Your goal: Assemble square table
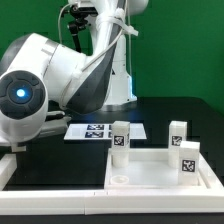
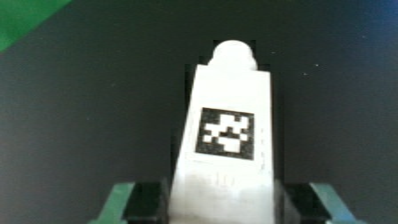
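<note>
White tagged leg (image 2: 228,130) sits between the gripper (image 2: 224,200) fingers (image 2: 125,203), jaws narrowed against its sides, gripping it. Tabletop (image 1: 150,170) lower right of exterior frame, other legs (image 1: 120,138) standing there.

We see the black table (image 1: 60,165) from low and near; our wrist camera hangs close above, perhaps sharing it.
</note>
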`<state>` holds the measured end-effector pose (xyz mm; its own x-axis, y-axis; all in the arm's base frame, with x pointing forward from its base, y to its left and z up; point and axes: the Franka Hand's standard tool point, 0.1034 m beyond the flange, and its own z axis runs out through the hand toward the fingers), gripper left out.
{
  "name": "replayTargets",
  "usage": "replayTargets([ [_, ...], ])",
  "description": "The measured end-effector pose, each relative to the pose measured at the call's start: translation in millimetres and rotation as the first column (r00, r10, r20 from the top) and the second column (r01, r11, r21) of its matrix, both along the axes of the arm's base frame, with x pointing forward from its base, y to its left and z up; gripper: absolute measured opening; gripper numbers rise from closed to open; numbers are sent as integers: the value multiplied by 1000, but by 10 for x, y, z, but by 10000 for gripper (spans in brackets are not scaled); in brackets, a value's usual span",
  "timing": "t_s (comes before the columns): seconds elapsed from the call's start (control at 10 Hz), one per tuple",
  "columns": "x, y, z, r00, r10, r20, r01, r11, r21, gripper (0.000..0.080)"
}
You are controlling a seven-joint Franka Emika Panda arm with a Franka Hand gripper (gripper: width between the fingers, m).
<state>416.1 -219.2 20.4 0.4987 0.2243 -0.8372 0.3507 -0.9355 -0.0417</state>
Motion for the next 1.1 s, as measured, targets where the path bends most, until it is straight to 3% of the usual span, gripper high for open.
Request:
replayTargets([
  [1.1, 6, 11, 32, 1000, -1, -6, 1, 1000, 1, 284],
])
